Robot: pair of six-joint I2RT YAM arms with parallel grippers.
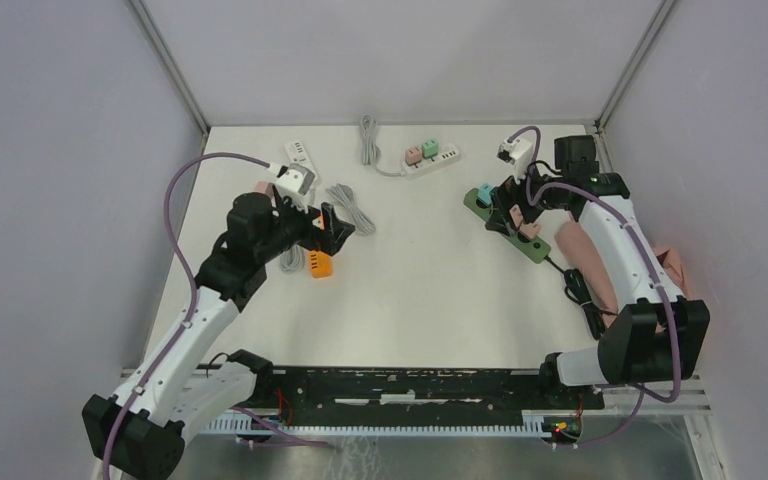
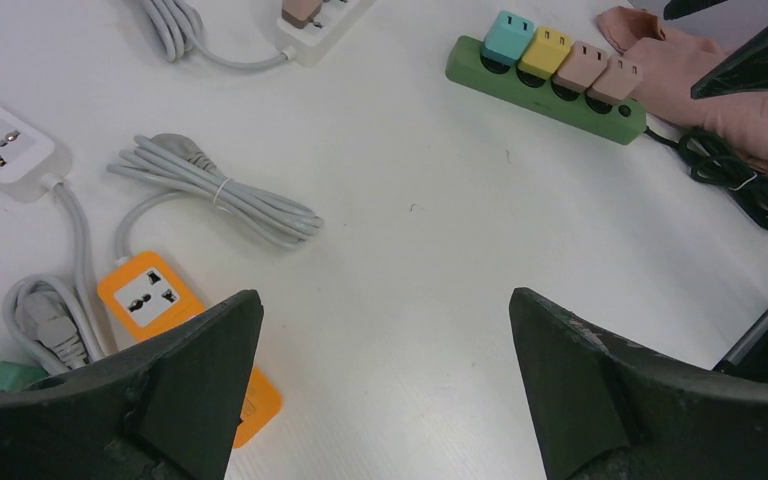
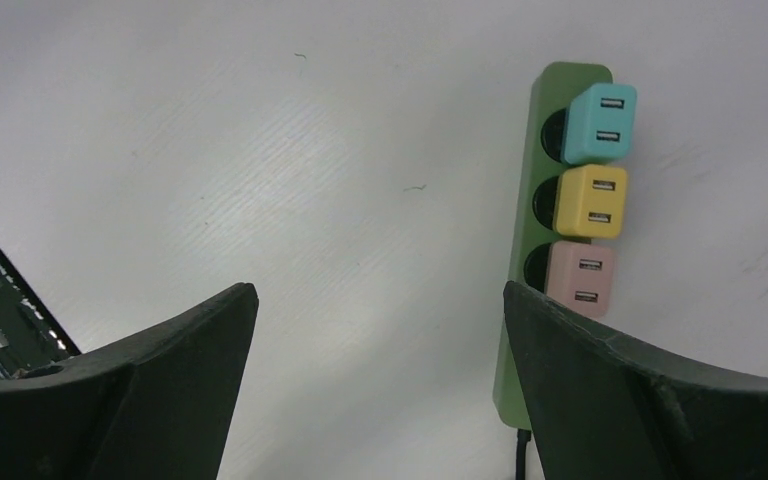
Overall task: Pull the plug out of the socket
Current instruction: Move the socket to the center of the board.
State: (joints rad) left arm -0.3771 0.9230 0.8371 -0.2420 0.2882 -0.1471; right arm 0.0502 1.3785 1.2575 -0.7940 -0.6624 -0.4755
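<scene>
Fingers [image 3: 160, 370] on our right gripper [image 3: 380, 290] and left gripper [image 2: 385, 300] stand wide apart, empty. The green strip [image 3: 516, 370] lies just beside one right finger, with teal plug [image 3: 600, 122], yellow plug [image 3: 590, 200] and pink plug [image 3: 580, 280] seated. Cloth [image 2: 700, 80] and black cord [image 2: 735, 165] crowd its cord end.

The white surface [image 1: 430, 290] is being lit brightly and evenly from above, and only faint, soft shadows are being cast. In the right wrist view a pale sheen is being reflected off it left of the green power strip [image 3: 560, 75]. The dark fingers [image 2: 190, 390] of the left tool [image 2: 382, 296] are being rendered slightly soft, while farther things are being kept sharp
</scene>
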